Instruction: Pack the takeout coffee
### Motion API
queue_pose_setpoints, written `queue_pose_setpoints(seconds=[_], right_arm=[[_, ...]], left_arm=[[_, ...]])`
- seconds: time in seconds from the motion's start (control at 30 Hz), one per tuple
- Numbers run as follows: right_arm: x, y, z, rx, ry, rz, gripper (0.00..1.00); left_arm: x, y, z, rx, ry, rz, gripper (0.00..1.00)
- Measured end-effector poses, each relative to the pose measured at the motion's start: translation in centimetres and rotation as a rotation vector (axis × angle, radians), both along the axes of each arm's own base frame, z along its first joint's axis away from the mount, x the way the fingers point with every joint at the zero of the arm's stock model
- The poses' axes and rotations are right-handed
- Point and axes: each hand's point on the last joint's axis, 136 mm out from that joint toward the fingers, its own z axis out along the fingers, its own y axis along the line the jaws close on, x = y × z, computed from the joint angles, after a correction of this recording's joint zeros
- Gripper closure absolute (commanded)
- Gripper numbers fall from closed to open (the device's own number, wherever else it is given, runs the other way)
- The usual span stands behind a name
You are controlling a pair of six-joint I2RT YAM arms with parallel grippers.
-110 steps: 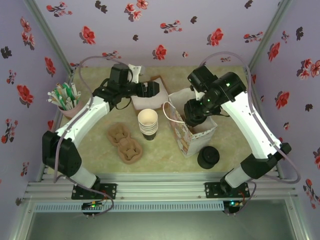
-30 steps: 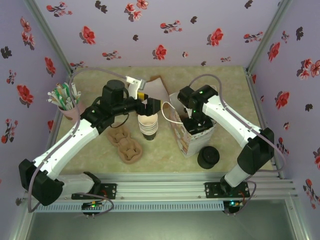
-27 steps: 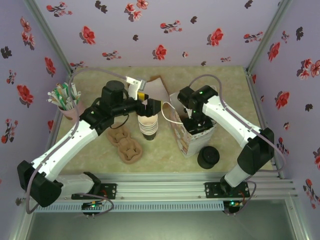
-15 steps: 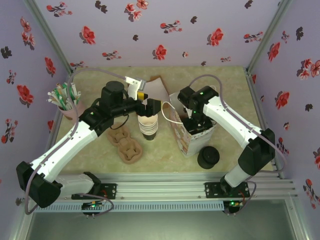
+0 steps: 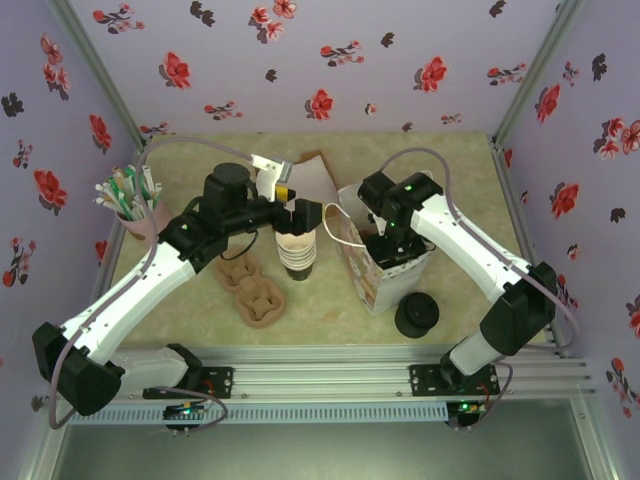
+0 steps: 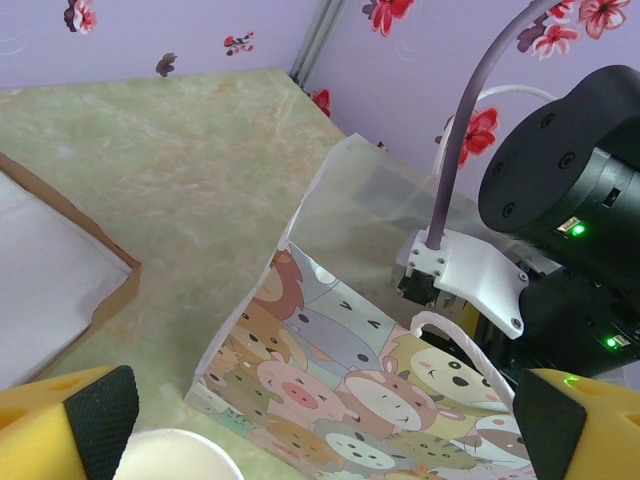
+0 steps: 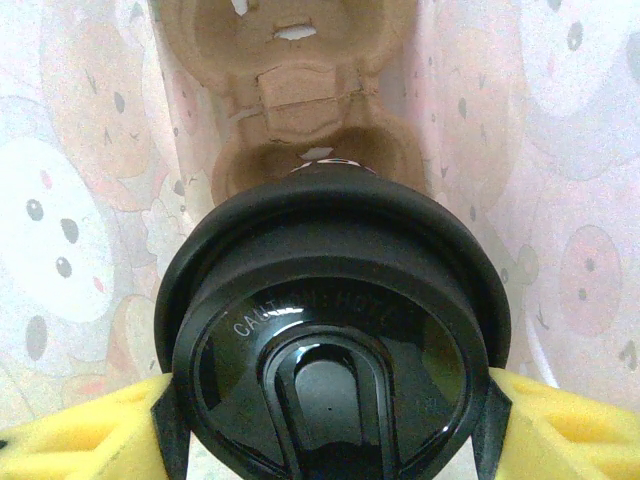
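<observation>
The takeout coffee (image 7: 330,350) shows its round black lid from above, clamped at the sides between the yellow pads of my right gripper (image 7: 330,425), which is shut on it. Cup and gripper (image 5: 392,250) hang inside the cartoon-animal paper bag (image 5: 372,283), above a brown pulp cup carrier (image 7: 300,110) on the bag's floor. The cup's sides are hidden under the lid. My left gripper (image 5: 300,213) is open wide just left of the bag (image 6: 330,370), over the stack of lidless cups (image 5: 297,255), holding nothing.
A squat pile of black lids (image 5: 416,314) sits in front of the bag. Pulp carriers (image 5: 250,287) lie left of the cup stack. A pink holder of stirrers (image 5: 130,205) stands far left. A brown tray with white paper (image 5: 318,178) is behind.
Over the last second the right arm has shifted only slightly at the bag with the coffee still held. The left gripper stays open in the same place.
</observation>
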Motion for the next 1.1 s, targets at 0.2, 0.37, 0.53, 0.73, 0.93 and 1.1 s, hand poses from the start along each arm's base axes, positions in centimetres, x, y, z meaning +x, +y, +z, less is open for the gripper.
queue_pose_setpoints(seconds=[0.2, 0.37, 0.53, 0.73, 0.93, 1.1], right_arm=[[0.05, 0.04, 0.02, 0.002, -0.003, 0.0, 0.31], [0.03, 0.01, -0.07, 0.003, -0.005, 0.0, 0.31], [0.16, 0.04, 0.17, 0.013, -0.023, 0.0, 0.31], [0.2, 0.09, 0.55, 0.024, -0.041, 0.003, 0.31], [0.16, 0.18, 0.73, 0.029, -0.051, 0.014, 0.31], [0.15, 0.17, 0.83, 0.031, -0.055, 0.014, 0.31]], left_arm=[[-0.01, 0.01, -0.08, 0.002, 0.002, 0.0, 0.01], [-0.04, -0.01, -0.08, 0.004, 0.0, -0.002, 0.01], [0.0, -0.02, -0.09, 0.006, -0.002, 0.002, 0.01], [0.08, -0.15, -0.2, 0.013, -0.005, -0.001, 0.01], [0.1, -0.26, -0.2, 0.016, -0.008, -0.003, 0.01], [-0.02, -0.39, -0.07, 0.015, -0.011, -0.008, 0.01]])
